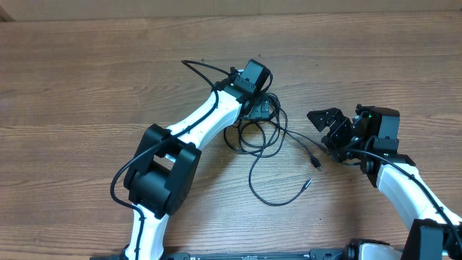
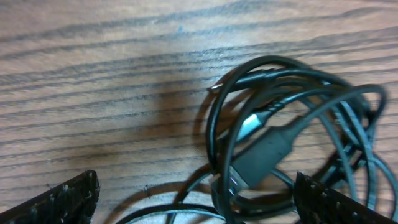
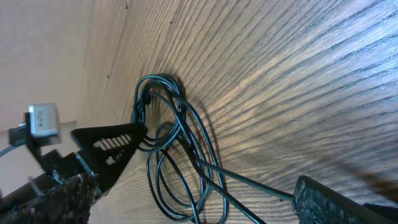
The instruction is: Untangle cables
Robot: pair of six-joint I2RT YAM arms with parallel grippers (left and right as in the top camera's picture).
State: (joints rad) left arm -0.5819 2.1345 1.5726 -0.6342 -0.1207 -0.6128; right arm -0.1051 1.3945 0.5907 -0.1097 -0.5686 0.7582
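The cables (image 1: 261,134) lie in a tangled coil on the surface (image 1: 86,72), directly under the left gripper (image 2: 198,199), which is wide and empty. The right gripper (image 1: 330,126), also wide and empty, is well apart from the left gripper. This looks like the first grasp: the next move is to pinch one strand and draw it clear. The loose tails run lengthwise away from the left gripper, plugs outermost.

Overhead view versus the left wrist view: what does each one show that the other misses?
Only the overhead shows the right claw standing open beside the cables, and a loose plug end trailing away from the pile. Only the left wrist view shows, close up, a flat plug lying inside the loops, with the left claw open around it. Both show the tangled cables on the wooden table.
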